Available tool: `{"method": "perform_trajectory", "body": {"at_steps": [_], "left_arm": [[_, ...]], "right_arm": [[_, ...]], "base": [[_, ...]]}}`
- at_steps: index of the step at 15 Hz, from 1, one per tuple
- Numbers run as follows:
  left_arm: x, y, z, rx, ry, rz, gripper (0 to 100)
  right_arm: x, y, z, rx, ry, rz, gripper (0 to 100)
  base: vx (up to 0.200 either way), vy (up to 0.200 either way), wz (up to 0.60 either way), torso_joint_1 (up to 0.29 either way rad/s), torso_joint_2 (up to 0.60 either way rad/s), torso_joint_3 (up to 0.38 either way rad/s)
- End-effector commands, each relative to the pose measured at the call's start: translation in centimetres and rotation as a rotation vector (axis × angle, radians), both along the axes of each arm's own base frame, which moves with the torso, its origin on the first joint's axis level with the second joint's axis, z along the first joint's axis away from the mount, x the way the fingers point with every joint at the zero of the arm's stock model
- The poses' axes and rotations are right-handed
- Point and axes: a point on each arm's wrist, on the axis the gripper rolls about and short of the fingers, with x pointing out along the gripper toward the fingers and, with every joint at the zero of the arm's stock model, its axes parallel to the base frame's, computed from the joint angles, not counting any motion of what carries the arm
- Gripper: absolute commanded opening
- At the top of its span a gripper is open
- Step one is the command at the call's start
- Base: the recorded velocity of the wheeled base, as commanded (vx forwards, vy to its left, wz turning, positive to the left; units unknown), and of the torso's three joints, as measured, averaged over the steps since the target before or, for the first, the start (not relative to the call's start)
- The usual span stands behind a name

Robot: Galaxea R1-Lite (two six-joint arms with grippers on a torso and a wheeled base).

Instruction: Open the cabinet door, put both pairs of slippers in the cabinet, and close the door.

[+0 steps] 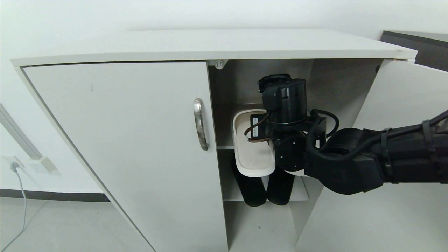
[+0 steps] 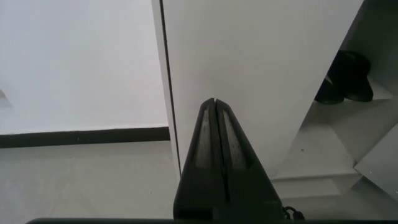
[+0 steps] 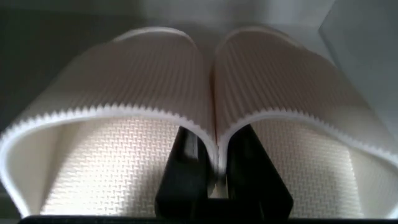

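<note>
In the head view, the white cabinet [image 1: 210, 45] has its left door [image 1: 122, 140] closed, with a metal handle [image 1: 200, 124] near its right edge, and its right door [image 1: 402, 105] wide open. The right arm [image 1: 350, 161] reaches into the open right half. The white slippers [image 1: 253, 154] are held over the upper shelf, heels over the near edge. The black slippers [image 1: 266, 190] stand on the lower shelf, directly below.

In the left wrist view, the left gripper [image 2: 215, 106] has its jaws pressed fully together with nothing between them, near the closed left door.

In the right wrist view, the right gripper [image 3: 214, 146] pinches the two inner walls of the white slippers together.
</note>
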Motion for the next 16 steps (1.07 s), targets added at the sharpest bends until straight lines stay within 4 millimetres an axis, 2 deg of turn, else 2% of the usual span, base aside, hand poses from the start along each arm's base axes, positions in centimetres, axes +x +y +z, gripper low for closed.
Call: {"method": "perform_trajectory", "body": {"at_steps": [1, 5, 8, 13, 16], "left_arm": [[0.0, 0.0, 0.0, 0.0, 0.0, 0.001, 0], [0.0, 0.0, 0.0, 0.0, 0.0, 0.001, 0], [0.0, 0.0, 0.0, -0.002, 0.0, 0.001, 0], [0.0, 0.0, 0.0, -0.002, 0.0, 0.001, 0], [0.0, 0.0, 0.0, -0.002, 0.0, 0.001, 0]], "right_arm": [[1.2, 0.3, -0.7, -0.004, 0.004, -0.016, 0], [3.2, 0.4, -0.8, -0.006, -0.004, -0.034, 0], [4.4, 0.1, 0.2, -0.002, -0.006, -0.054, 0], [5.1, 0.0, 0.9, 0.013, -0.009, -0.002, 0], [6.1, -0.4, 0.6, 0.003, 0.004, -0.021, 0]], "base": [[0.0, 0.0, 0.0, 0.0, 0.0, 0.0], [0.0, 0.0, 0.0, 0.0, 0.0, 0.0], [0.0, 0.0, 0.0, 0.0, 0.0, 0.0], [0.0, 0.0, 0.0, 0.0, 0.0, 0.0], [0.0, 0.0, 0.0, 0.0, 0.0, 0.0]]}}
